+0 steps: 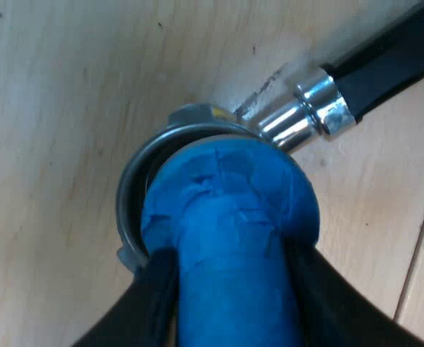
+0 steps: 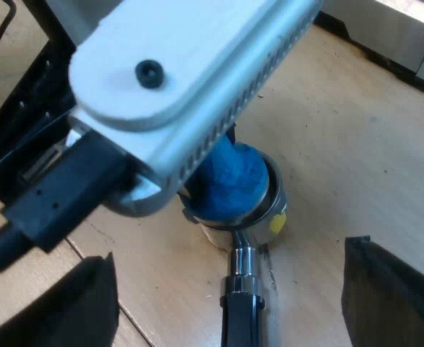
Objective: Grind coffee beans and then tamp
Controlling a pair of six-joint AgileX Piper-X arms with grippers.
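Tamping: left gripper (image 1: 230, 289) clamped on blue tamper (image 1: 230, 210) off-centre over round metal holder (image 1: 136, 181); right gripper (image 2: 233, 296) spread, empty. Next, pressing straight down.

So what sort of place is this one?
Probably a coffee workbench: a pale wooden tabletop, a metal holder lying on it, and a blue tamper held over it by my left gripper.
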